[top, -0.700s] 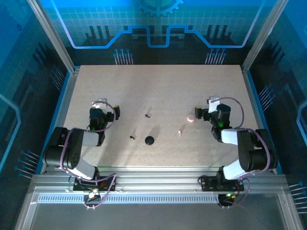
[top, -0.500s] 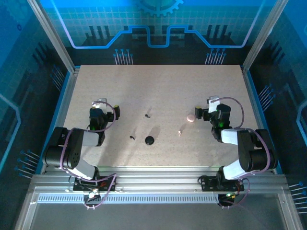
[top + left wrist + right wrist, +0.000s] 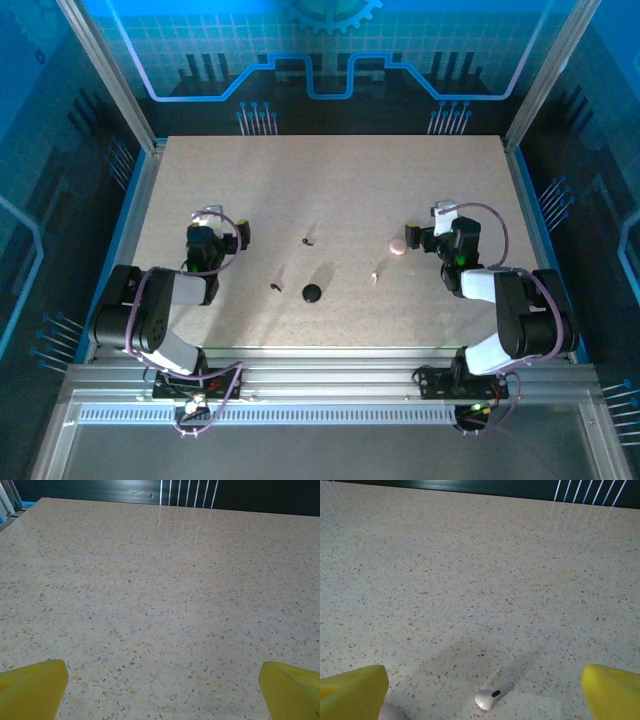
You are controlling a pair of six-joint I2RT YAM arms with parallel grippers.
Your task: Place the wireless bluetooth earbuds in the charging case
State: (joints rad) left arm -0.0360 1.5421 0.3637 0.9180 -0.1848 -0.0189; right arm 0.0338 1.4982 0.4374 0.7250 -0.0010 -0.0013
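I read a speckled beige table (image 3: 330, 180) inside blue-lit walls. The pale earbud (image 3: 492, 695) lies bottom centre in the right wrist view, stem pointing upper right. Left gripper (image 3: 160, 690) and right gripper (image 3: 412, 237) stand spread, empty.
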